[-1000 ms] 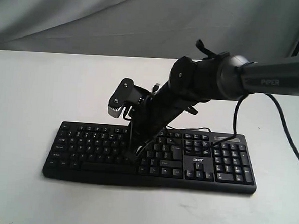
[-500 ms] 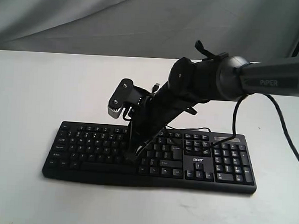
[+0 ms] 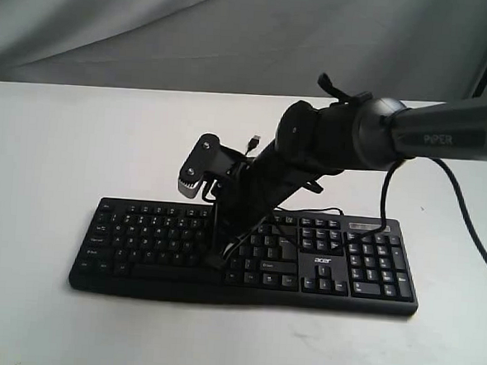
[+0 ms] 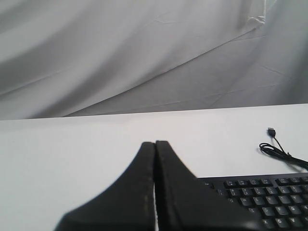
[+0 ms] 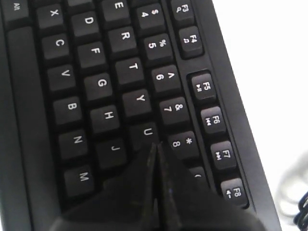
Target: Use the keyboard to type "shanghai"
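Observation:
The black keyboard (image 3: 145, 236) lies on the white table with its number pad at the right. My right arm reaches across the middle, and the right gripper (image 3: 215, 260) comes down on the letter keys. In the right wrist view the right gripper (image 5: 155, 144) is shut. Its tips sit between the U key (image 5: 146, 132) and the 8 key (image 5: 181, 143), and its fingers hide the keys just behind the tips. The left gripper (image 4: 155, 143) is shut on nothing and hovers off the keyboard's (image 4: 262, 193) corner. It does not show in the exterior view.
The thin black cable (image 4: 276, 151) with its USB plug (image 3: 253, 139) lies on the table behind the keyboard. White table (image 3: 55, 154) surrounds the keyboard, with a grey cloth backdrop (image 3: 154, 28) behind it. The right arm's own cable (image 3: 472, 230) hangs at the right.
The right arm's wrist has shifted slightly right and lower over the keyboard. The fingertips stay at nearly the same spot on the letter keys.

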`<state>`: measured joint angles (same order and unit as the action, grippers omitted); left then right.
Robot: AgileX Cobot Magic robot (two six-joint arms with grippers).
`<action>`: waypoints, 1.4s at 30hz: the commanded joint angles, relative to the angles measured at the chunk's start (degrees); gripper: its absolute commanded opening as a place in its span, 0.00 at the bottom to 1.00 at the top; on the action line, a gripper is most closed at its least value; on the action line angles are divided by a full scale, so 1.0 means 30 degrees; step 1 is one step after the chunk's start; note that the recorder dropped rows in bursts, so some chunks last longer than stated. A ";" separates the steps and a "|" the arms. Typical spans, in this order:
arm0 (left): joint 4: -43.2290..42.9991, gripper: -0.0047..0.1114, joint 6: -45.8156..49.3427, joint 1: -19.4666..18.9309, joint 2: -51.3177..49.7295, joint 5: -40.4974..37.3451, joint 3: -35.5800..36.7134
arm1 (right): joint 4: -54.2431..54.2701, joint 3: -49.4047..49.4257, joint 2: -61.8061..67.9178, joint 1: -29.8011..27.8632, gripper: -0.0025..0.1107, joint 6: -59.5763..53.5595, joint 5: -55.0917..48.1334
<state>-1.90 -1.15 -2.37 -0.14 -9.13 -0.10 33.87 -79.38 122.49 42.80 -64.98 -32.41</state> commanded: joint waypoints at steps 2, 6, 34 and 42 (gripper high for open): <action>0.0000 0.04 -0.0051 0.0123 0.0047 0.0114 0.0033 | 0.0402 0.0113 -0.0016 -0.0001 0.02 -0.0322 0.0180; 0.0000 0.04 -0.0051 0.0123 0.0047 0.0114 0.0033 | 0.0402 0.0113 -0.0016 -0.0001 0.02 -0.0322 0.0229; 0.0000 0.04 -0.0051 0.0123 0.0047 0.0114 0.0033 | -0.1028 0.0085 -1.0712 -0.0036 0.02 0.4451 -0.0162; 0.0000 0.04 -0.0051 0.0123 0.0047 0.0114 0.0033 | -0.1079 0.0085 -1.4786 -0.0036 0.02 0.4680 -0.0327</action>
<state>-1.90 -1.15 -2.37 -0.14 -9.13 -0.10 31.19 -79.13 80.05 42.80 -50.81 -33.24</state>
